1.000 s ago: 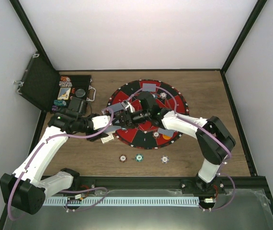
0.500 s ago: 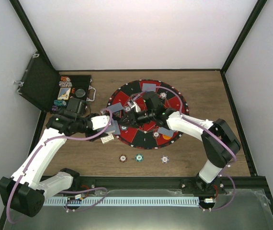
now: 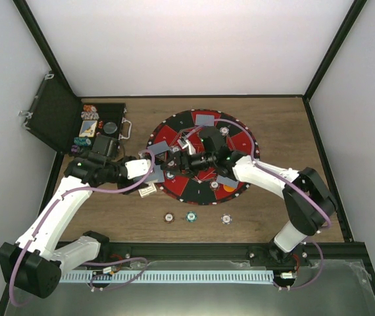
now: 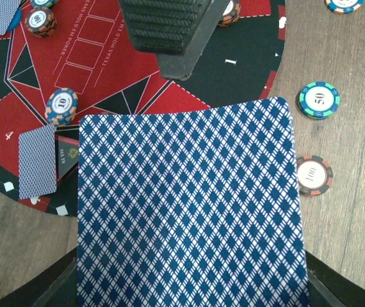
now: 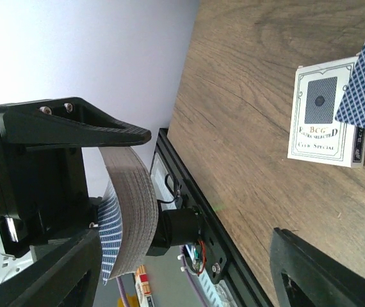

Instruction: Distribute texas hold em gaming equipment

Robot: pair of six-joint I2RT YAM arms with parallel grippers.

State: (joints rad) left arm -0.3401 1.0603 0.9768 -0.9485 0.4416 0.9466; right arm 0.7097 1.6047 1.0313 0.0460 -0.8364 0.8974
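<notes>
My left gripper point(image 3: 144, 176) is shut on a thick deck of blue-backed cards point(image 4: 189, 204), held over the left edge of the round red-and-black poker mat point(image 3: 174, 128). The right wrist view shows the deck point(image 5: 131, 204) edge-on. My right gripper point(image 3: 183, 161) is open and empty, facing the deck from the right; one finger point(image 4: 170, 29) shows above the deck. Single cards point(image 3: 206, 120) lie face down on the mat, one of them near its left rim point(image 4: 37, 160). Three chips point(image 3: 191, 216) lie on the wood in front of the mat. An orange disc point(image 3: 229, 187) sits on the mat's front.
An open black case point(image 3: 59, 118) holding chips stands at the far left. A white card box point(image 5: 326, 112) lies on the wood by the mat's left edge. A teal 50 chip point(image 4: 319, 100) and a brown 100 chip point(image 4: 314, 174) lie beside the deck.
My right arm has shifted a little to the right, drawing its gripper slightly back from the deck. My left gripper has kept hold of the deck and has barely moved.
</notes>
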